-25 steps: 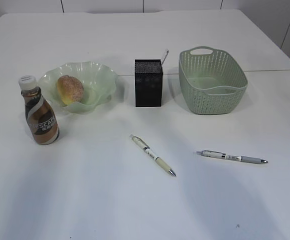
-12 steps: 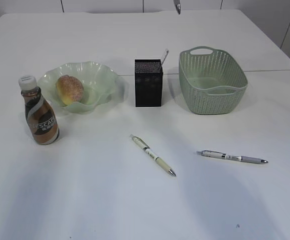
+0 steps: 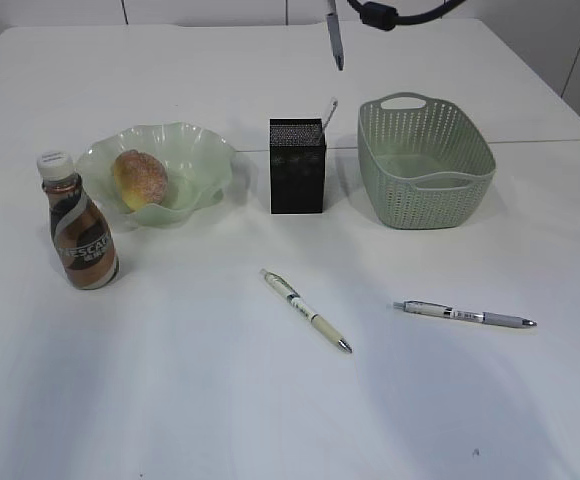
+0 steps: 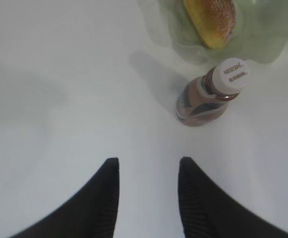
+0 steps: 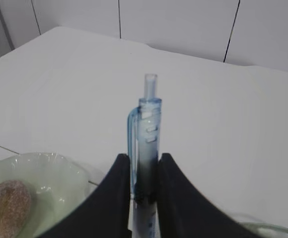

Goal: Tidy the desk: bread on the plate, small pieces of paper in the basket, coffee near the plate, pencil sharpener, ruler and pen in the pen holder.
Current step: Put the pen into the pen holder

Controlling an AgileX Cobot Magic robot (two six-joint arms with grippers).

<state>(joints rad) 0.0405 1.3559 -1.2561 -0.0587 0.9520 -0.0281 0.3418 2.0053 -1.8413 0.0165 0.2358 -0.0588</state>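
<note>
Translucent blue plastic fills the gap of the right claw (image 5: 144, 198): its two black fingers (image 5: 115, 198) are clamped on a clear blue pen (image 5: 145, 144), whose clip and push button rise beyond the fingertips. In the exterior view that pen (image 3: 335, 40) hangs tip down at the top edge, above and behind the pen holder (image 3: 297, 166), with a black cable (image 3: 390, 14) looping beside it. Below this claw and to its left lie the plate (image 5: 59, 171) and the bread (image 5: 7, 208).

The left claw (image 4: 149, 171) is released, its dark fingers (image 4: 104, 198) apart with only bare white worktop (image 4: 59, 99) between them. Ahead of it and slightly right stands the coffee (image 4: 208, 96), white cap toward the camera, and beyond that the plate's rim with the bread in it.

On the worktop the coffee (image 3: 80, 225) stands just beside the plate (image 3: 200, 150), in which the bread (image 3: 141, 179) rests. The pen holder stands between the plate and the basket (image 3: 425, 165), with a clear, slanting strip, perhaps the ruler (image 3: 328, 110), poking from its top. Two more pens lie nearer the camera: a pale one (image 3: 305, 309) in front of the holder and a grey one (image 3: 465, 315) in front of the basket.
</note>
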